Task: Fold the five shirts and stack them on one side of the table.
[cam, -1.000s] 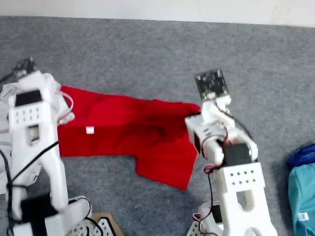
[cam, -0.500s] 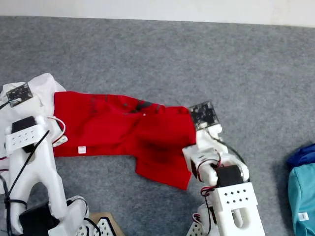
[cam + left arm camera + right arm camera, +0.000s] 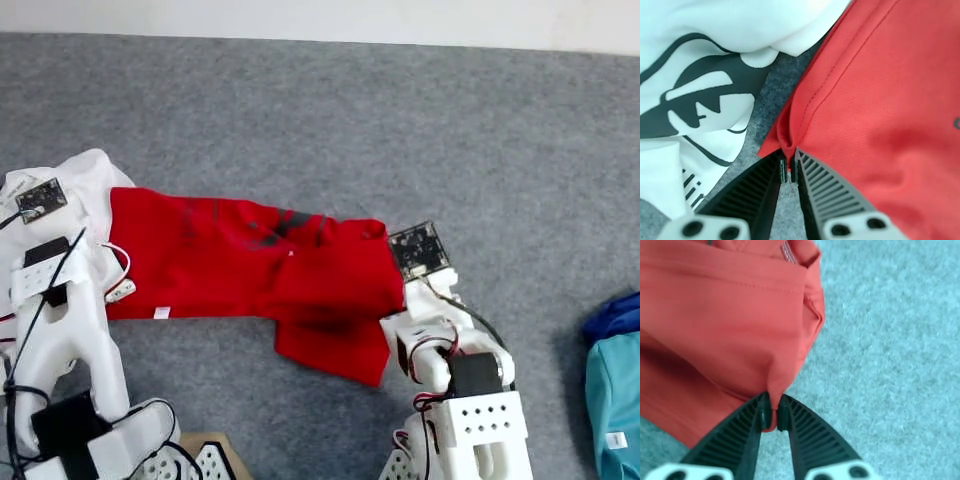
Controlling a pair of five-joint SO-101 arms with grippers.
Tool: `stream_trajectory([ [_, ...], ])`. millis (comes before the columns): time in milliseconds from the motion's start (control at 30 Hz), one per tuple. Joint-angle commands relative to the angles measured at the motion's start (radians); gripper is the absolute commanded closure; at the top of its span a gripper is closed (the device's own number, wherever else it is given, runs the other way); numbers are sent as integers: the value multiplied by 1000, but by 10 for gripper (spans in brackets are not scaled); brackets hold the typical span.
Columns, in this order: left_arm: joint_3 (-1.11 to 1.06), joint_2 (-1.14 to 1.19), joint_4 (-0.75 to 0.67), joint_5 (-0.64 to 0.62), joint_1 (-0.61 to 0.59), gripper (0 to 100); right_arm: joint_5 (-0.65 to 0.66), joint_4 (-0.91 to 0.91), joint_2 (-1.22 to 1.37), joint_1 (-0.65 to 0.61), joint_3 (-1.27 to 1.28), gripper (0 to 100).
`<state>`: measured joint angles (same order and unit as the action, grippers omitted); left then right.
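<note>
A red shirt point(image 3: 250, 265) lies stretched across the grey table point(image 3: 400, 120), partly folded over itself. My left gripper point(image 3: 789, 167) is shut on the shirt's left edge, pinching a fold of red cloth point(image 3: 875, 115); a white shirt with black print point(image 3: 695, 95) lies beside it. My right gripper point(image 3: 771, 415) is shut on the red shirt's point(image 3: 720, 325) right edge. In the high view the left arm point(image 3: 55, 300) stands at the shirt's left end and the right arm point(image 3: 440, 340) at its right end. The white shirt point(image 3: 70, 175) sits under the left arm.
A teal shirt point(image 3: 615, 405) and a dark blue one point(image 3: 612, 318) lie at the table's right edge. A cardboard piece point(image 3: 215, 455) shows at the front between the arms. Bare grey table stretches along the back.
Both arms have drawn back toward the front. The white shirt under the left arm is still in sight.
</note>
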<state>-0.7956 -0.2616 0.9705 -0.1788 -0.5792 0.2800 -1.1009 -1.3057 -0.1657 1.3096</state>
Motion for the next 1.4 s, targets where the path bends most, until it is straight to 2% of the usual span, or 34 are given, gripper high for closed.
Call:
stream_trajectory([
  [0,4,13,-46,9,-38,990,20,-1,-16,33,13,992],
  [300,8,73,-92,9,-42,976,29,-1,-16,30,13,988],
  [500,8,67,-86,-38,-36,740,74,-4,-16,33,13,893],
  [600,18,65,-61,-78,-38,705,74,-4,-16,33,10,888],
  [867,173,65,126,-77,-44,705,69,-88,-10,36,-168,882],
  [1067,380,67,290,-86,22,715,-35,-54,7,31,-248,831],
  [1133,463,74,370,-120,84,780,-103,-24,65,31,-286,858],
  [1267,578,76,422,-206,213,1000,-192,4,278,19,-424,983],
  [1367,621,77,420,-269,323,967,-226,1,466,-21,-530,979],
])
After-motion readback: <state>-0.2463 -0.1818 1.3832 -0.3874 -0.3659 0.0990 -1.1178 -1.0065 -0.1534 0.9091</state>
